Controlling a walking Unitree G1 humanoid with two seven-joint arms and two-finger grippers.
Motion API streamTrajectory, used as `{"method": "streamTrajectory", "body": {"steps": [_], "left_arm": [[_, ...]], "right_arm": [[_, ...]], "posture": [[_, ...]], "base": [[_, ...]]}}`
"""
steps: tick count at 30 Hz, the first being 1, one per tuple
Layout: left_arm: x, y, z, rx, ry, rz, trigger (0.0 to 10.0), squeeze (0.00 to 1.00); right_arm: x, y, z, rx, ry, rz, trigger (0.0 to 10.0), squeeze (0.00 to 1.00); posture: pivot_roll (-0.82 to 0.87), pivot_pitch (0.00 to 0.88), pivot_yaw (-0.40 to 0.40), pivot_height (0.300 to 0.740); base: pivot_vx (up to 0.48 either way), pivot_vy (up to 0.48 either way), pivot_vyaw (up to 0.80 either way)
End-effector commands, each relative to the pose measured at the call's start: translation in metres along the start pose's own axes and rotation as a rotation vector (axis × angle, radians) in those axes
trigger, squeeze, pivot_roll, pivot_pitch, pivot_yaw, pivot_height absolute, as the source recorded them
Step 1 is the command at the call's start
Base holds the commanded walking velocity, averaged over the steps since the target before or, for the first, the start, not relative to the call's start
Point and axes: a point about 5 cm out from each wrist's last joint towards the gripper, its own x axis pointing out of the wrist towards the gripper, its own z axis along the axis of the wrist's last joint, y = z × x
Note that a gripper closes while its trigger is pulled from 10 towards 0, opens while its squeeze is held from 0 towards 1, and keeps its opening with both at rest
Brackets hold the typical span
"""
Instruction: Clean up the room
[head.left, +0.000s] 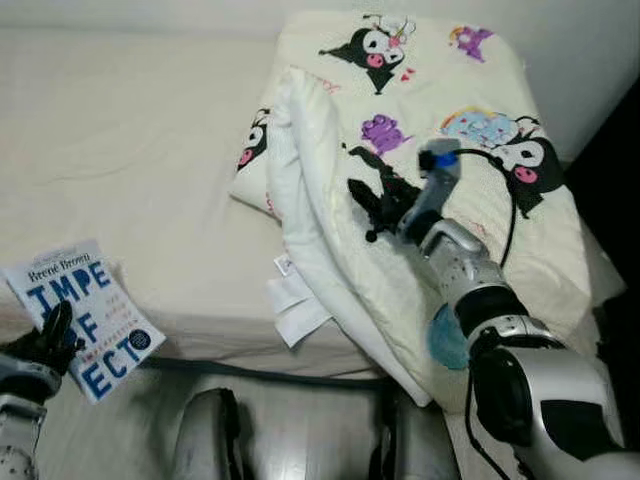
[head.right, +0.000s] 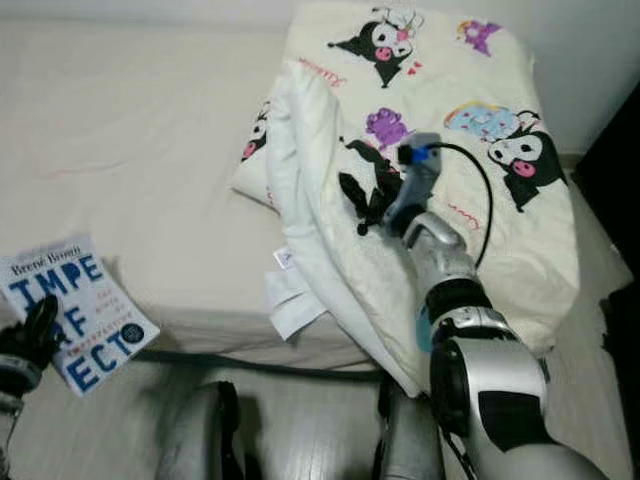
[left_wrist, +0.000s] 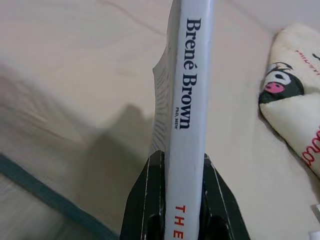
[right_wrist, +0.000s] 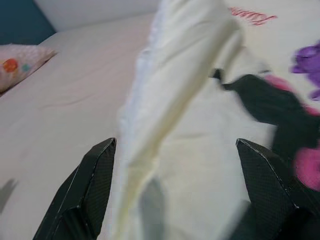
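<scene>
while your left tool (left_wrist: 175, 200) clamps the book (head.left: 80, 315) by its spine beside the bed (head.left: 130, 150), your right tool (right_wrist: 175, 190) hangs wide over the folded blanket (head.left: 330, 230) on the bed. judged step: gathering bedding. next: close on the fold just ahead.

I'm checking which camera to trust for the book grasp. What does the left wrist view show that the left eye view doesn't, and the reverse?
Left wrist view: the book's spine reading "Brené Brown", clamped between the left gripper's black fingers.

Left eye view: the book's front cover at the mattress edge, the right gripper over the folded cartoon-print blanket, and white care tags.

Both: the book held by the left gripper, the cream mattress, and the cartoon-print blanket.
</scene>
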Motion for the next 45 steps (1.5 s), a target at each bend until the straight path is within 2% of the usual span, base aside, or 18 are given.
{"method": "streamTrajectory", "body": {"steps": [1, 4, 5, 6, 8, 9, 13, 14, 17, 20, 26, 27, 31, 39, 40, 43, 44, 45], "left_arm": [[-0.005, -0.014, -0.005, 0.002, 0.017, -0.068, 0.0, 0.0], [-0.006, -0.017, -0.007, 0.002, 0.025, -0.077, 0.0, 0.0], [-0.009, -0.022, -0.01, 0.004, 0.041, -0.096, 0.4, 0.0], [-0.012, -0.025, -0.011, 0.01, 0.052, -0.108, 3.2, 0.0], [-0.017, -0.029, -0.011, 0.018, 0.061, -0.121, 3.2, 0.0], [-0.02, -0.031, -0.01, 0.036, 0.066, -0.128, 10.0, 0.0], [-0.024, -0.04, 0.001, 0.056, 0.066, -0.156, 10.0, 0.0], [-0.023, -0.043, 0.003, 0.061, 0.065, -0.164, 10.0, 0.0], [-0.024, -0.045, 0.005, 0.066, 0.065, -0.17, 10.0, 0.0], [-0.024, -0.056, 0.007, 0.069, 0.068, -0.203, 10.0, 0.0], [-0.026, -0.062, 0.002, 0.057, 0.086, -0.209, 10.0, 0.0], [-0.026, -0.065, -0.002, 0.051, 0.095, -0.211, 10.0, 0.0], [-0.022, -0.067, -0.007, 0.038, 0.1, -0.213, 10.0, 0.0], [-0.016, -0.069, -0.014, 0.023, 0.102, -0.216, 10.0, 0.0], [-0.014, -0.07, -0.016, 0.018, 0.102, -0.218, 10.0, 0.0], [-0.01, -0.073, -0.021, 0.004, 0.096, -0.222, 10.0, 0.0], [-0.01, -0.073, -0.021, 0.004, 0.096, -0.222, 10.0, 0.0], [-0.009, -0.073, -0.021, 0.003, 0.091, -0.223, 10.0, 0.0]], "right_arm": [[0.008, 0.012, -0.009, -0.093, 0.078, -0.002, 10.0, 0.0], [0.011, 0.015, -0.011, -0.127, 0.101, -0.014, 10.0, 0.0], [0.012, 0.016, -0.014, -0.171, 0.141, -0.067, 10.0, 0.0], [0.013, 0.015, -0.016, -0.199, 0.163, -0.11, 10.0, 0.0], [0.013, 0.014, -0.017, -0.223, 0.179, -0.15, 10.0, 0.0], [0.013, 0.013, -0.017, -0.228, 0.181, -0.179, 10.0, 0.0], [0.012, 0.008, -0.018, -0.22, 0.188, -0.257, 10.0, 0.0], [0.012, 0.008, -0.018, -0.218, 0.189, -0.251, 0.0, 0.0], [0.013, 0.01, -0.019, -0.22, 0.19, -0.239, 0.0, 0.0], [0.019, 0.024, -0.017, -0.194, 0.175, -0.106, 0.0, 0.0], [0.02, 0.034, -0.026, -0.275, 0.227, -0.005, 0.0, 0.0], [0.017, 0.038, -0.035, -0.37, 0.291, 0.074, 0.0, 0.0], [0.012, 0.035, -0.041, -0.427, 0.345, 0.145, 0.0, 0.0], [0.008, 0.028, -0.038, -0.452, 0.363, 0.194, 0.0, 0.0], [0.007, 0.03, -0.037, -0.449, 0.365, 0.231, 0.0, 0.0], [0.004, 0.045, -0.039, -0.389, 0.356, 0.474, 0.0, 0.0], [0.004, 0.045, -0.039, -0.389, 0.356, 0.474, 0.0, 0.0], [0.002, 0.05, -0.038, -0.349, 0.347, 0.566, 0.0, 0.0]], "posture": [[0.11, 0.385, 0.015, 0.561], [0.11, 0.385, 0.015, 0.561], [0.12, 0.406, 0.017, 0.561], [0.13, 0.419, 0.018, 0.561], [0.13, 0.421, 0.019, 0.561], [0.14, 0.436, 0.022, 0.561], [0.17, 0.463, 0.029, 0.561], [0.18, 0.471, 0.032, 0.561], [0.18, 0.473, 0.033, 0.561], [0.18, 0.489, 0.034, 0.561], [0.16, 0.488, 0.03, 0.561], [0.15, 0.482, 0.025, 0.561], [0.13, 0.464, 0.019, 0.561], [0.1, 0.432, 0.007, 0.561], [0.09, 0.418, 0.002, 0.561], [0.08, 0.396, -0.005, 0.561], [0.08, 0.396, -0.005, 0.561], [0.08, 0.391, -0.006, 0.561]], "base": [[0.0, 0.0, 0.0], [0.0, 0.0, 0.0], [0.0, 0.0, 0.0], [0.0, 0.0, 0.0], [0.0, 0.0, 0.0], [0.0, 0.0, 0.0], [0.0, 0.0, 0.0], [0.0, 0.0, 0.0], [0.0, 0.0, 0.0], [0.0, 0.0, 0.0], [0.0, 0.0, 0.0], [0.0, 0.0, 0.0], [0.0, 0.0, 0.0], [0.0, 0.0, 0.0], [0.0, 0.0, 0.0], [0.0, 0.0, 0.0], [0.0, 0.0, 0.0], [0.0, 0.0, 0.0]]}}
